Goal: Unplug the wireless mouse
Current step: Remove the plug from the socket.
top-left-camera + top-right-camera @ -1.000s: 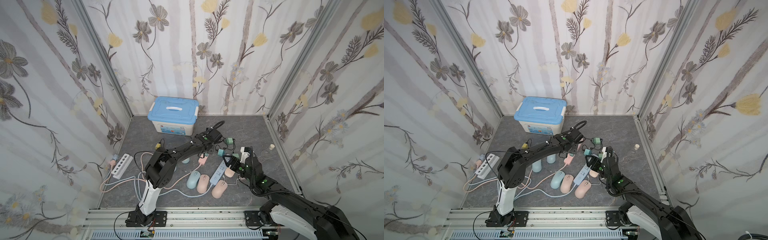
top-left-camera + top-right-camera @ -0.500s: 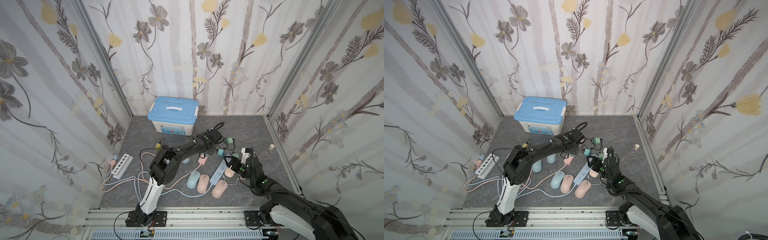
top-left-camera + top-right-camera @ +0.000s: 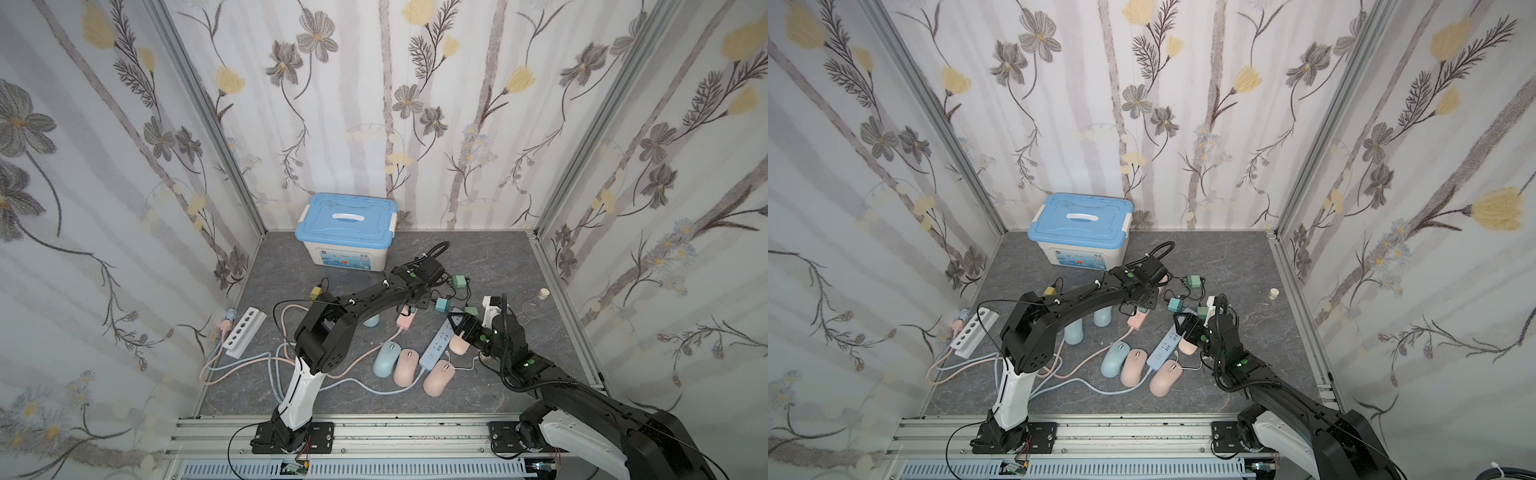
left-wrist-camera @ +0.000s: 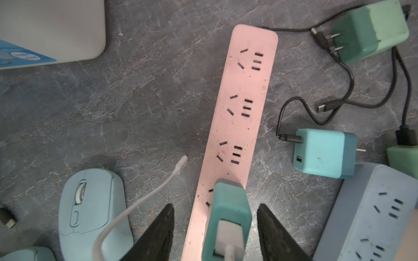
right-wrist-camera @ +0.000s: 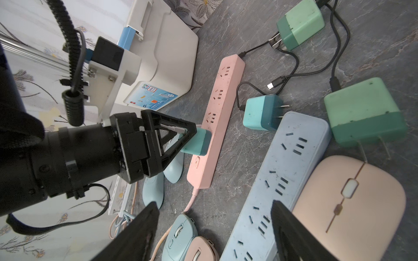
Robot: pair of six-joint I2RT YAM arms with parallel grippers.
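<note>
In a top view, the storage box (image 3: pixel 347 232) stands at the rear of the table (image 3: pixel 498 266), just left of frame centre. One power strip (image 3: pixel 245 332) lies at the table's left edge. A second strip (image 3: pixel 405 322) lies at centre, under my left arm (image 3: pixel 374 301). A charger (image 4: pixel 226 203) stands plugged into it, between the fingers of my left pincer (image 4: pixel 214 205), touching neither. A third strip (image 3: pixel 438 347) lies right of it, with three mice (image 3: pixel 406 365) in a row at its near end.

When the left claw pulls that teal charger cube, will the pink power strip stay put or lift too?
The slim pink plastic power strip lies loose on the floor with nothing pinning it, so it probably lifts with the teal charger cube. Its limp pink cord likely won't anchor it.
</note>
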